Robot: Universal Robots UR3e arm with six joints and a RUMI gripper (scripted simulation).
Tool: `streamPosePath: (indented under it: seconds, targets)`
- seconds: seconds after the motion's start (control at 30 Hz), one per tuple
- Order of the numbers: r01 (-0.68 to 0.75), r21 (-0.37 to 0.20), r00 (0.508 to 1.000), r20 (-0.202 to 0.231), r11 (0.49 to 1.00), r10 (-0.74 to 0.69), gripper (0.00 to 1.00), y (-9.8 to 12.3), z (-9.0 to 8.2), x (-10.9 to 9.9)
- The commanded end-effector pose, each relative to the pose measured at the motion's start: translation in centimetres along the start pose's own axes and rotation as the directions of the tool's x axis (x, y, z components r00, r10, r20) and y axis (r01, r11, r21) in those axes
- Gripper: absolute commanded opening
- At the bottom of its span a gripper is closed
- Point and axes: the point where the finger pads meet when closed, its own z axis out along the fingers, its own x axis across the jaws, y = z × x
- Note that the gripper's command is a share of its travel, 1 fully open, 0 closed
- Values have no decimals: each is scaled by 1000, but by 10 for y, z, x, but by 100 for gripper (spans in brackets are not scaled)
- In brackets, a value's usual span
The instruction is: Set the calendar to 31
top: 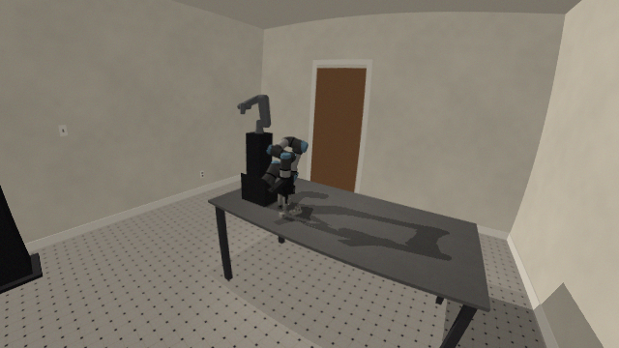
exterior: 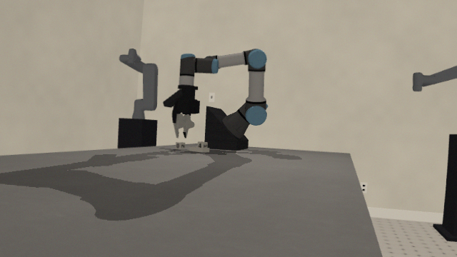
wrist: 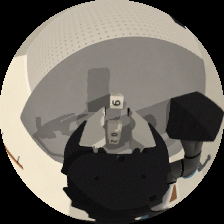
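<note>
On the grey surface [exterior: 250, 200], a small tray [exterior: 193, 147] sits near the arm's dark base [exterior: 218, 132] and carries two cubes: one [exterior: 181, 145] at the left, one [exterior: 203, 144] fronting a 4. The pincer [exterior: 181, 135] hangs above the left cube, apart from it, its jaws partly closed on nothing. The wrist view shows a 6 (possibly a 9) on a cube [wrist: 116, 102].
</note>
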Motion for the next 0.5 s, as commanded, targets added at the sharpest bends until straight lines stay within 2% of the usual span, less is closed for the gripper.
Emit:
streamPosePath:
  seconds: [0.0,0.47]
  targets:
    - [0,2,1000,3,1000,0,28,-1,5,-1]
    - [0,2,1000,3,1000,0,28,-1,11,-1]
